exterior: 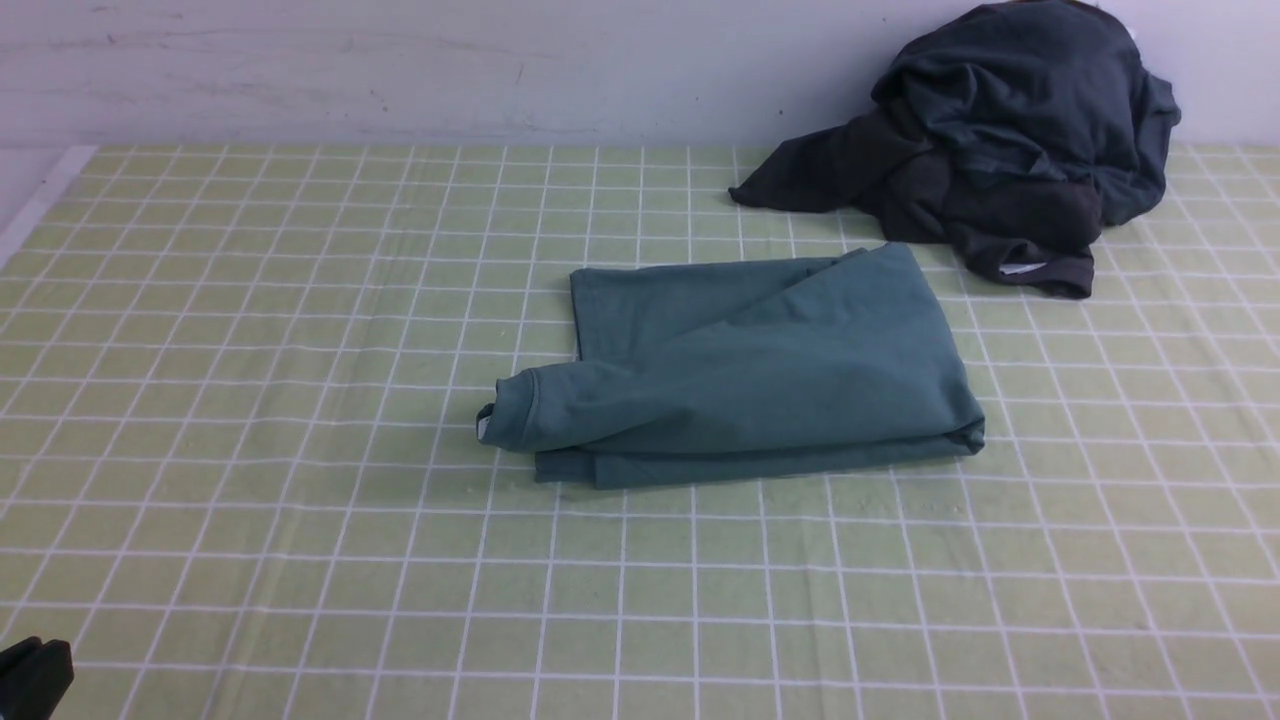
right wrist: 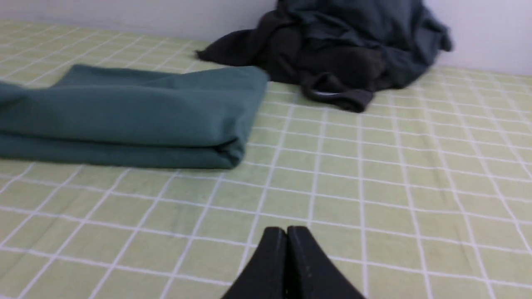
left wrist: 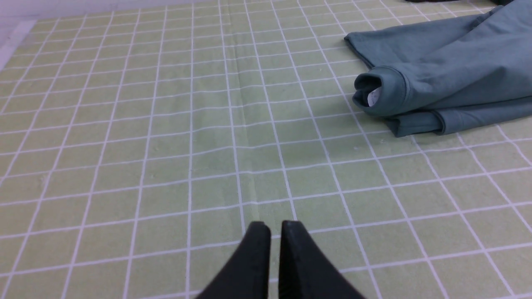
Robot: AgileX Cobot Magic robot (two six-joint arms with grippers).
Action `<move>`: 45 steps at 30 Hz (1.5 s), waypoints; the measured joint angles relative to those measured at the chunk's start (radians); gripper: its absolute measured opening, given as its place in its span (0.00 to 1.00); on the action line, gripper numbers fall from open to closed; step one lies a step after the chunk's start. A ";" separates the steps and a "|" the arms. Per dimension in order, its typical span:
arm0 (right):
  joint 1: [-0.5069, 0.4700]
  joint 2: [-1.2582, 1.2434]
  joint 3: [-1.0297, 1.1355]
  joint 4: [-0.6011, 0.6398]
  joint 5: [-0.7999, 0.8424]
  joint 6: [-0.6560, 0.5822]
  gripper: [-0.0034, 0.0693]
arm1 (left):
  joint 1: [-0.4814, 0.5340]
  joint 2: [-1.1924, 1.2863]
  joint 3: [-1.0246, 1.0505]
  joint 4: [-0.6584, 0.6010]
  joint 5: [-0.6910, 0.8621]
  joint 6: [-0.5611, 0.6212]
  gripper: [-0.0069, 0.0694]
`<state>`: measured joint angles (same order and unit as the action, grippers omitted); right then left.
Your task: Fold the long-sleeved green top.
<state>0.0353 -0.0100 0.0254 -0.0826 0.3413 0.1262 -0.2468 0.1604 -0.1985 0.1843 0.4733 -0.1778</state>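
The green long-sleeved top [exterior: 760,365] lies folded into a thick rectangle at the middle of the table, with a rolled cuffed end and a white label [left wrist: 373,96] at its left. It also shows in the left wrist view [left wrist: 449,79] and the right wrist view [right wrist: 133,116]. My left gripper [left wrist: 276,226] is well above the table at the near left, far from the top, empty, its jaws almost together with a thin gap. A dark part of it shows in the front view [exterior: 35,675]. My right gripper [right wrist: 286,230] is shut and empty, near the table's front right, apart from the top.
A heap of dark charcoal-grey garments [exterior: 1010,150] lies at the back right against the wall, just behind the top; it also shows in the right wrist view [right wrist: 341,54]. A green checked cloth [exterior: 250,450] covers the table. The table's left edge [exterior: 40,200] is at the far left.
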 joint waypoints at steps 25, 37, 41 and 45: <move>-0.118 0.000 -0.001 0.083 0.013 -0.002 0.03 | 0.000 0.000 0.000 -0.001 0.000 0.000 0.13; -0.118 0.000 -0.001 0.083 0.013 -0.002 0.03 | 0.050 -0.112 0.107 -0.010 -0.022 -0.001 0.13; -0.118 0.000 -0.001 0.089 0.014 -0.002 0.03 | 0.147 -0.168 0.204 -0.009 -0.029 0.000 0.13; -0.118 -0.001 -0.001 0.089 0.015 -0.002 0.03 | 0.210 -0.171 0.218 -0.024 -0.085 -0.001 0.13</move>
<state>-0.0824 -0.0112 0.0240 0.0060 0.3566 0.1241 -0.0363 -0.0109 0.0195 0.1604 0.3880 -0.1785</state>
